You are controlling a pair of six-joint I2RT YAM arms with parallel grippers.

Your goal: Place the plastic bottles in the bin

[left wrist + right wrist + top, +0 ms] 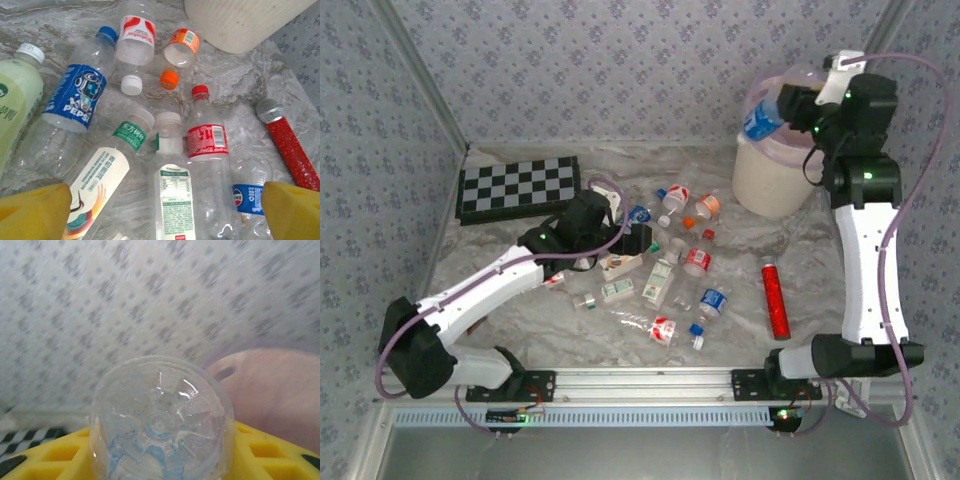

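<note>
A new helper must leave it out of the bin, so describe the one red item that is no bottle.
Start at the cream bin at the far right of the table, then come toward the near edge. Right of the plastic bottles lies a slim stick, alone. Unlike them, it is glittery red with a silver mesh end.

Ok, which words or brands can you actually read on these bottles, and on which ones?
"PEPSI": blue label, blue-capped bottle.
"东方树叶": green band, white-labelled bottle.
Pepsi globe logo, no word legible: small blue-labelled bottle.
Too blurred or small: red-labelled bottle, orange-labelled bottle, red-and-white-labelled bottle, fine-print bottle, pale green bottle, held blue-labelled bottle.
</note>
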